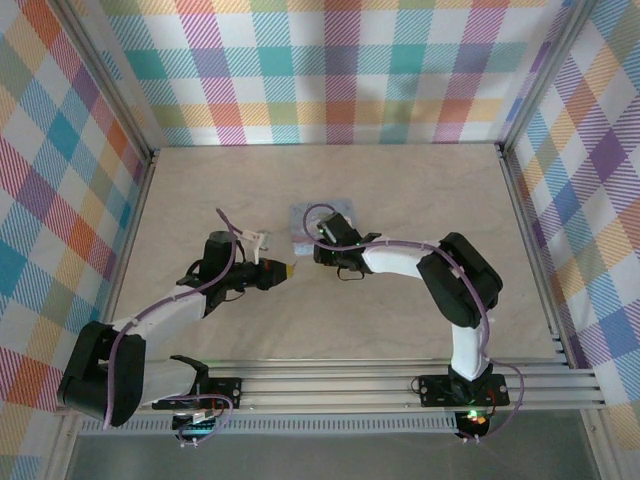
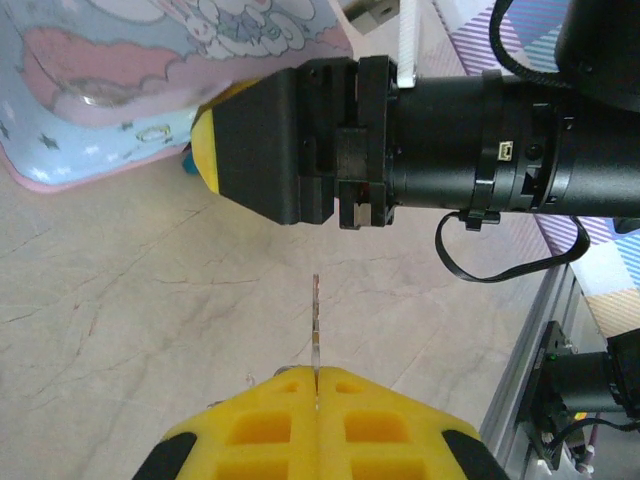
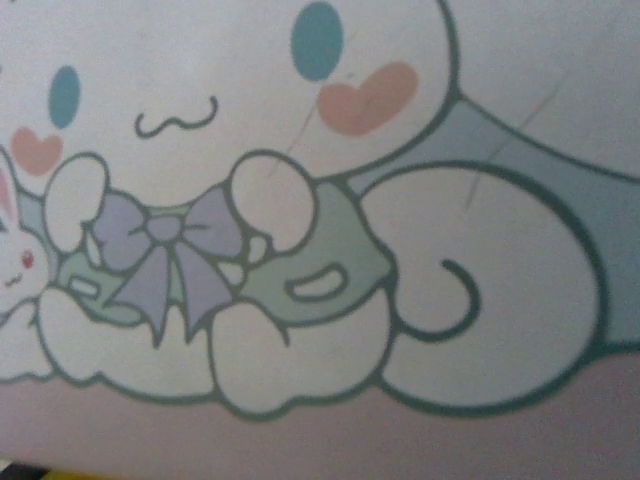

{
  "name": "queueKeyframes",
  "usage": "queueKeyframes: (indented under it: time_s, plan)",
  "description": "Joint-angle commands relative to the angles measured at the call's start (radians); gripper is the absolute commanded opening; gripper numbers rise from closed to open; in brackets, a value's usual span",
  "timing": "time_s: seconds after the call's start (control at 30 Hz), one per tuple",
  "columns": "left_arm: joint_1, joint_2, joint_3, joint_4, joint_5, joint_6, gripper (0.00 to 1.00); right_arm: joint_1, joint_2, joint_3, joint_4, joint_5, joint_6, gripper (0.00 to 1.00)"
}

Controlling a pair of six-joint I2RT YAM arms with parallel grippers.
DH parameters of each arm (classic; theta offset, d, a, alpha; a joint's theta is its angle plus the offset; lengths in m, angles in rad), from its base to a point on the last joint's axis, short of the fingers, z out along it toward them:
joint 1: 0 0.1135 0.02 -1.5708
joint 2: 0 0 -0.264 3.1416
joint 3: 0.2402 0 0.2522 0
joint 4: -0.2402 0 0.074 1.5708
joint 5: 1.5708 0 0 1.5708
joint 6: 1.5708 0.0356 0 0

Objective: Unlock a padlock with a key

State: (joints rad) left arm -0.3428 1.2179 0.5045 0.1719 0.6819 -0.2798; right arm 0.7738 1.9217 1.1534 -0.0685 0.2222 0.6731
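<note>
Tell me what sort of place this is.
Most likely a robot test cell in a lab: a marble-patterned table boxed in by plaid-patterned walls, with the left arm and right arm bolted to an aluminium rail at its near edge.

Pastel plaid walls (image 1: 330,60), pale marble-look tabletop (image 1: 420,190), aluminium rails (image 1: 350,385) along near edge
</note>
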Motion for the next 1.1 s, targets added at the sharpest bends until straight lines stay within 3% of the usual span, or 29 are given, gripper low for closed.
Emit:
queueKeyframes:
  time_s: [0.0,0.53,1.07]
  plan:
    - [-0.011,0.011,-0.012,0.040,-0.011,-0.014,0.00,0.007,0.032,0.041,0.000,0.049,-0.016,0.45]
    - [-0.047,-0.033,-0.041,0.002,-0.079,-0.027,0.00,0.010,0.080,0.112,-0.038,0.127,-0.083,0.38]
    - [-0.050,-0.035,-0.061,0.012,-0.085,-0.010,0.00,0.011,0.017,0.124,-0.140,0.042,-0.194,0.11]
